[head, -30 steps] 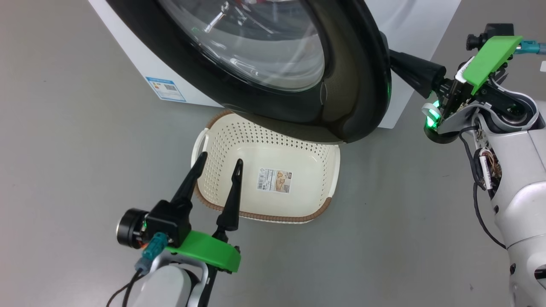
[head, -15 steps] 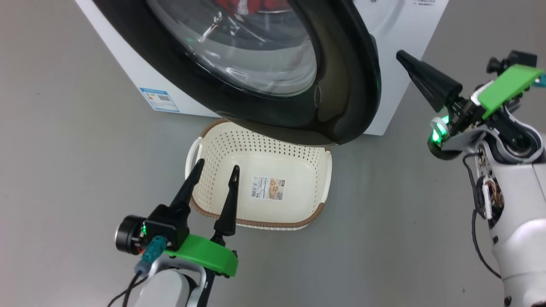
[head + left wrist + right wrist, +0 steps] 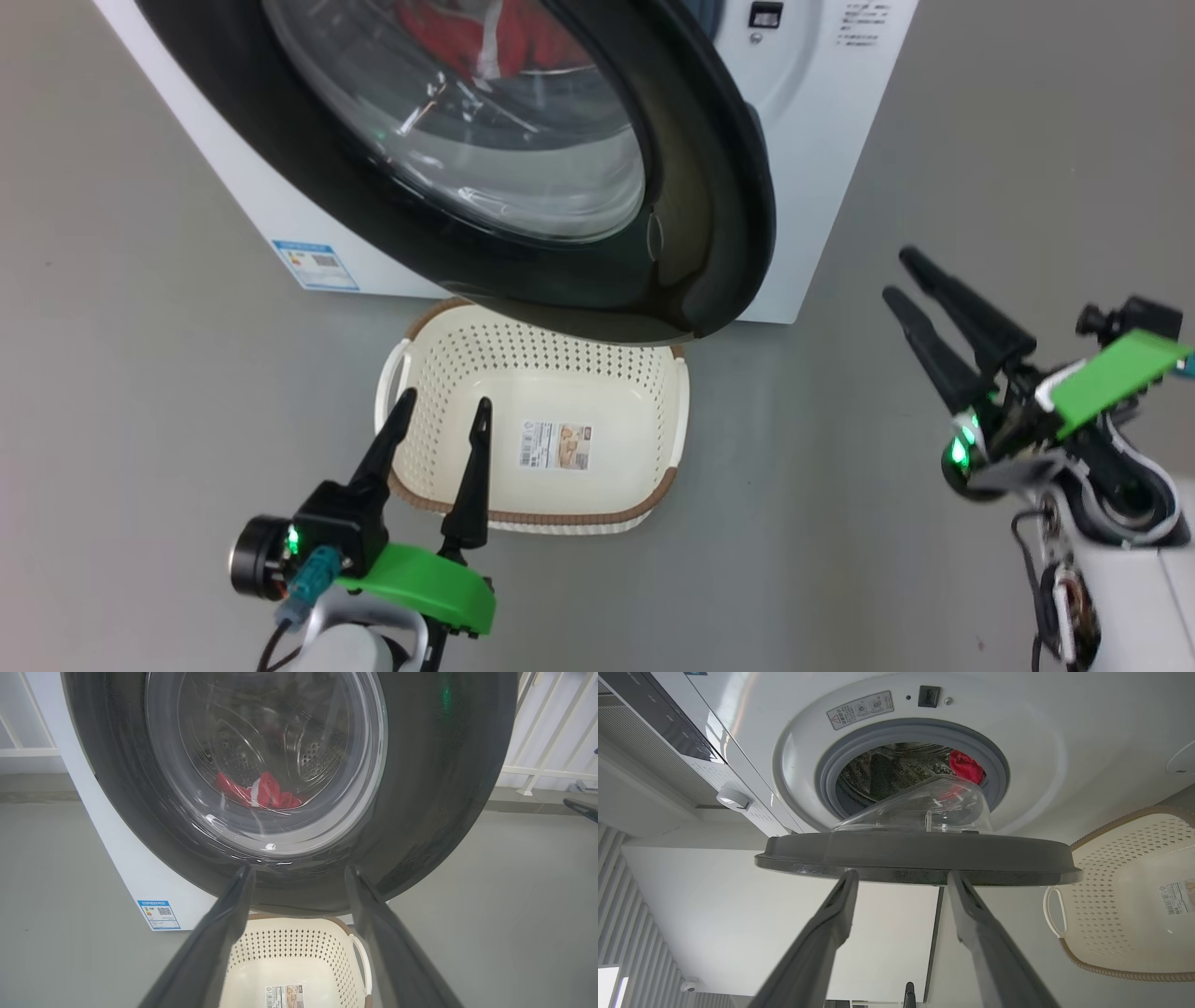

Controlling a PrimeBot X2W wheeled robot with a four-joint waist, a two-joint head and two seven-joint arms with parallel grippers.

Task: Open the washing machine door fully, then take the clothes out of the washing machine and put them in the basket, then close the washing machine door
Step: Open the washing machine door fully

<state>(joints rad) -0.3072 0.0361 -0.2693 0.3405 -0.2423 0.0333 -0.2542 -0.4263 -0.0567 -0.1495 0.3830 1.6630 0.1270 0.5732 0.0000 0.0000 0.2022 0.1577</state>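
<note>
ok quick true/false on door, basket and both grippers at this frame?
1. The washing machine door stands part open, swung out from the washing machine. True.
2. The left gripper is open, above the near rim of the basket. True.
3. The basket is full of laundry. False: it holds a paper label; the clothes lie in the drum.
4. The right gripper is shut on the door's rim. False: its jaws are open and it is apart from the door, off to the door's right.
</note>
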